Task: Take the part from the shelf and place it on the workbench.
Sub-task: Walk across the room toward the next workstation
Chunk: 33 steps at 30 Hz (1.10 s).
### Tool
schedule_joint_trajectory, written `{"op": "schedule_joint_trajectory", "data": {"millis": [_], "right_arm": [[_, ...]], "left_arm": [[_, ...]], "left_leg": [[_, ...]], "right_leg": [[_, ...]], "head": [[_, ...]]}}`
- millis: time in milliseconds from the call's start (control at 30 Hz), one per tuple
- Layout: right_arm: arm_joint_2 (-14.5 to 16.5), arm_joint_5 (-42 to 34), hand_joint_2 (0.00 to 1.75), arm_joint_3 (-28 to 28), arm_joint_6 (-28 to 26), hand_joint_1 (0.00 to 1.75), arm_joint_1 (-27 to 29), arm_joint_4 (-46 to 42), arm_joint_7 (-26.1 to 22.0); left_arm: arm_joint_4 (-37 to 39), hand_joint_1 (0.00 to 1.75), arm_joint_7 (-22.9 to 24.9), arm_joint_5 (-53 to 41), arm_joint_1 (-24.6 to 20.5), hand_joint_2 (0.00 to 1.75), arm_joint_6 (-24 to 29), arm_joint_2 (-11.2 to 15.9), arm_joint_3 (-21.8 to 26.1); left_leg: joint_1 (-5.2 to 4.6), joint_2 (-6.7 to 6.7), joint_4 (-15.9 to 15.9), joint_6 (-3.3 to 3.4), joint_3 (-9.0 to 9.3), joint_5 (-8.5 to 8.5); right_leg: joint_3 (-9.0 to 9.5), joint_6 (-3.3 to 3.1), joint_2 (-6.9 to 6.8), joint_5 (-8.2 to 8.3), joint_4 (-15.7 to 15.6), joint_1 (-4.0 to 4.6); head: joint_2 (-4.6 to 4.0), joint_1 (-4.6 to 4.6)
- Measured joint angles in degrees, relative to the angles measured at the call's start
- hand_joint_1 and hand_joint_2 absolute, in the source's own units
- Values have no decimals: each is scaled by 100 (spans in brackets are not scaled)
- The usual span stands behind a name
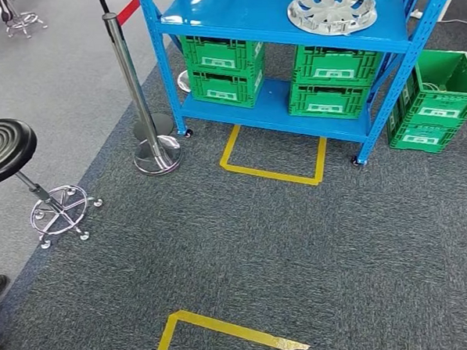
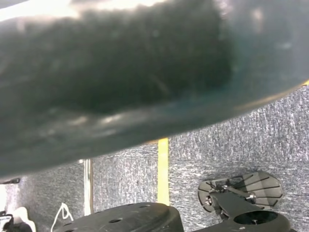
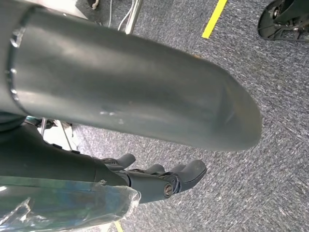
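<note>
Hubcap [image 1: 331, 9], silver and round, lies flat on the top board of the blue shelf [image 1: 275, 110], upper right of the head frame, by its right end. Being round, it has no long axis to line up with; judged, a hold would have to take it at the rim. Robot stands well back from the shelf: carpet and a yellow tape outline [image 1: 273, 161] lie between, and a second tape mark [image 1: 227, 330] sits at the lower centre of the frame. Both arms hang low. Right hand [image 3: 160, 176]: dark fingers loosely curled over the carpet, apart, holding nothing, with the thick grey thumb [image 3: 138, 92] across the frame above them. Left hand: its wrist picture is taken up by a blurred dark mass close to the lens, so finger state cannot be told. Hubcap lies ahead of and above both hands, toward the right of the frame, so judged nearer the right arm; walking closer comes before any reach. Containers: four green crates on the lower boards, two stacked at left [image 1: 224, 67] and two stacked at right [image 1: 333, 79], contents not visible; two more crates stand stacked on the floor at the right edge, the top one open, something pale inside, too small to tell. Stanchion [image 1: 145, 109] and stool [image 1: 8, 147] stand at left.
</note>
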Motion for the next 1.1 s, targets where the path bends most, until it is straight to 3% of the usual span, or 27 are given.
{"op": "schedule_joint_trajectory", "data": {"millis": [467,1100], "right_arm": [[0,-467,0,-322,214,0,-3,0,-409],[0,-544,0,-521,266,0,-4,0,-451]], "left_arm": [[0,0,-2,0,13,0,-45,6,17],[0,0,-4,0,15,0,-73,17,22]], "left_leg": [[-35,0,9,7,-3,-7],[-35,0,9,8,-2,-7]], "right_leg": [[3,5,-1,2,-5,-39],[3,6,-1,2,-5,-38]], "head": [[0,0],[0,0]]}}
